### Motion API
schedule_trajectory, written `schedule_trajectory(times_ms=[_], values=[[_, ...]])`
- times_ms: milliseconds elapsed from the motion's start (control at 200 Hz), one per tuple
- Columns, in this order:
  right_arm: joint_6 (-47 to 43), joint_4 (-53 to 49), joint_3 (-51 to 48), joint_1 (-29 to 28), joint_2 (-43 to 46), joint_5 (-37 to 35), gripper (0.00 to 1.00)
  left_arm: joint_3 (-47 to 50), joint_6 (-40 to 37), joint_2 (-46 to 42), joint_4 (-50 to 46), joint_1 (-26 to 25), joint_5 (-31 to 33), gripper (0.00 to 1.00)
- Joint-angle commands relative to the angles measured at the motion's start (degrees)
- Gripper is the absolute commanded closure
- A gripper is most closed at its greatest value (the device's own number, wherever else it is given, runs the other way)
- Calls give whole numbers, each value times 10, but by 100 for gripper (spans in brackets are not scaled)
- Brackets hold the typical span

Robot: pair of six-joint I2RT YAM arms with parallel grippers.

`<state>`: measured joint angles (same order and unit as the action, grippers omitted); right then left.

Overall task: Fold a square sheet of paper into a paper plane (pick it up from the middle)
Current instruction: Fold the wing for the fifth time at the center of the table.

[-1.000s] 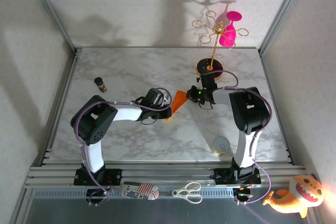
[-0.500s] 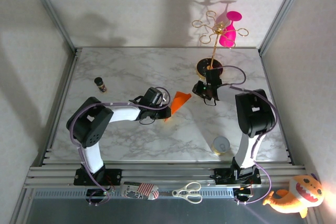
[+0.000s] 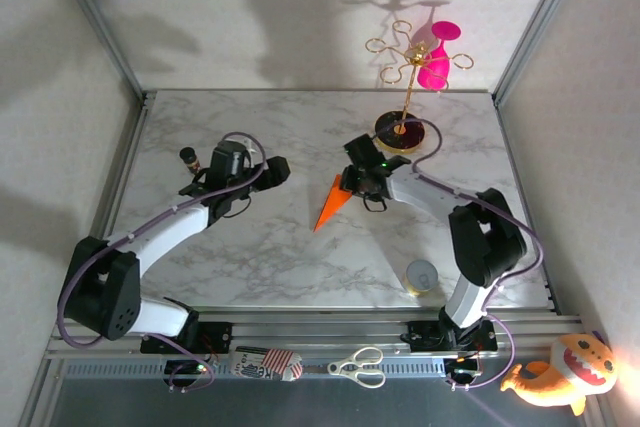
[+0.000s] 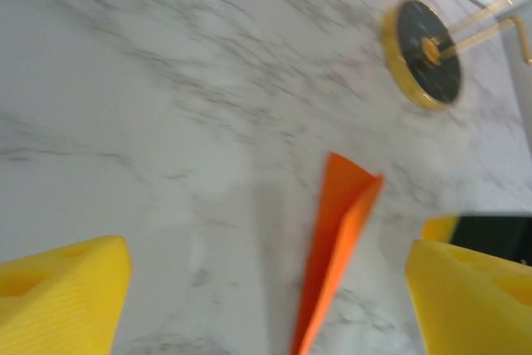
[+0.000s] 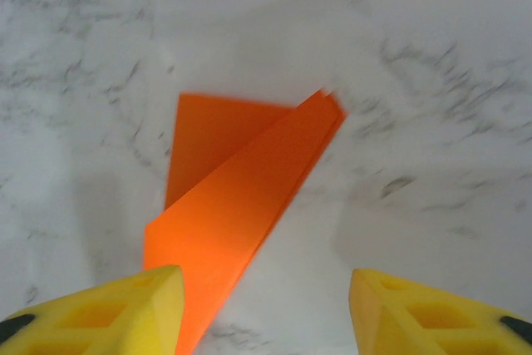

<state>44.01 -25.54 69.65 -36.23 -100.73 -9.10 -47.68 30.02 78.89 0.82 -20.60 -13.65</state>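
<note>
The square sheet of paper is folded into a narrow bright-orange paper plane (image 3: 328,204), a pointed dart lying free on the marble table (image 3: 250,257). Its tip points toward the near left. My right gripper (image 3: 350,181) hovers at its wide end, open; in the right wrist view the plane (image 5: 237,201) runs under the left fingertip (image 5: 125,309) of the right gripper (image 5: 264,293). My left gripper (image 3: 262,173) stands well to the left of the plane, open; in its wrist view the plane (image 4: 337,247) lies between the wide yellow fingers of the left gripper (image 4: 268,276).
A gold stand with a black round base (image 3: 400,132) holds a pink glass (image 3: 436,59) at the back right. A small dark bottle (image 3: 190,159) stands at the left. A yellow-rimmed round thing (image 3: 421,275) sits front right. Scissors (image 3: 358,367) and an orange plush toy (image 3: 560,372) lie off the table.
Both grippers have opened and let go of the orange paper. The left arm has pulled back to the left. The plane now lies flat on the table, with the right gripper at its wide end.
</note>
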Motion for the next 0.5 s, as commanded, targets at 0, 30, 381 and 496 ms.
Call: schedule_trajectory(times_ms=[0, 30, 381, 496], values=[[72, -78, 55, -33, -52, -60, 43, 13, -27, -27, -36, 24, 59, 9], [84, -90, 71, -52, -69, -67, 42, 14, -26, -31, -36, 28, 65, 5], [201, -199, 195, -109, -181, -139, 43, 37, -30, -52, -18, 35, 51, 1], [214, -222, 210, -110, -197, -155, 44, 36, -31, -51, -20, 35, 47, 1]])
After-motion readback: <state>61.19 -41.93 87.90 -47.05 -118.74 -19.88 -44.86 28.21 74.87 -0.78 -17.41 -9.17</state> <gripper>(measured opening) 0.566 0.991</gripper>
